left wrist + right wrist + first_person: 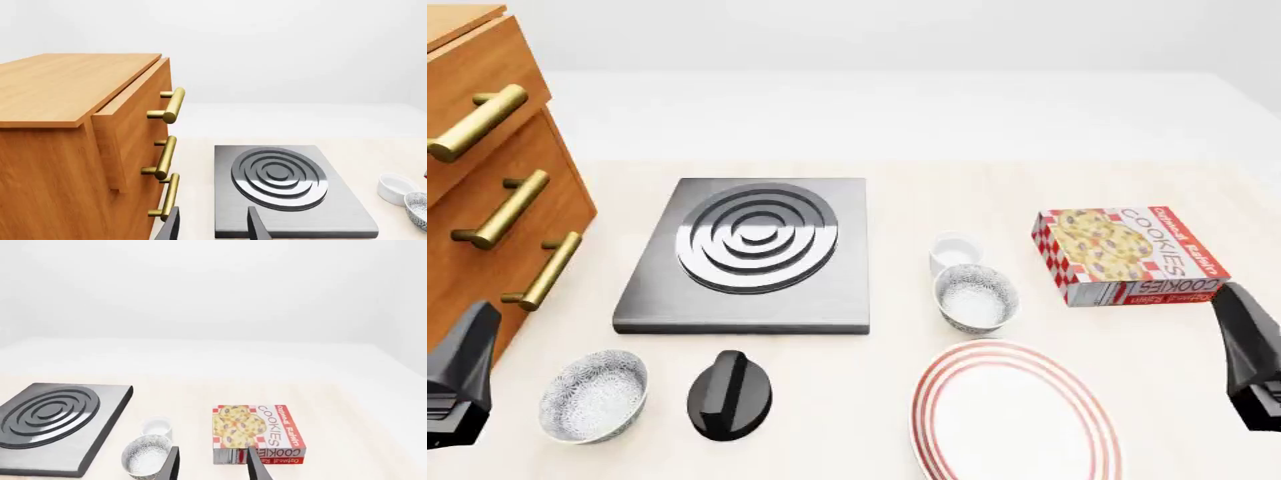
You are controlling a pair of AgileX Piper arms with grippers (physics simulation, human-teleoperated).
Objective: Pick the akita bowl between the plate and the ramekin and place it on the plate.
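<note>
The akita bowl [976,297], small and speckled grey-white, sits between the tiny white ramekin [956,250] behind it and the large red-ringed plate [1014,420] in front. My right gripper [212,467] is open and empty, low at the table's near right, with the bowl [145,455] and ramekin [158,427] ahead of it to the left. My left gripper [213,227] is open and empty too, near the front left corner beside the drawers. The left wrist view catches the ramekin [397,187] and the bowl [419,207] at its edge.
A wooden drawer cabinet [481,190] with brass handles fills the left side. A grey burner slab [754,250] lies mid-table. An identical second bowl [593,396] and a black knob [730,395] sit front left. A cookie box [1128,255] lies right of the ramekin.
</note>
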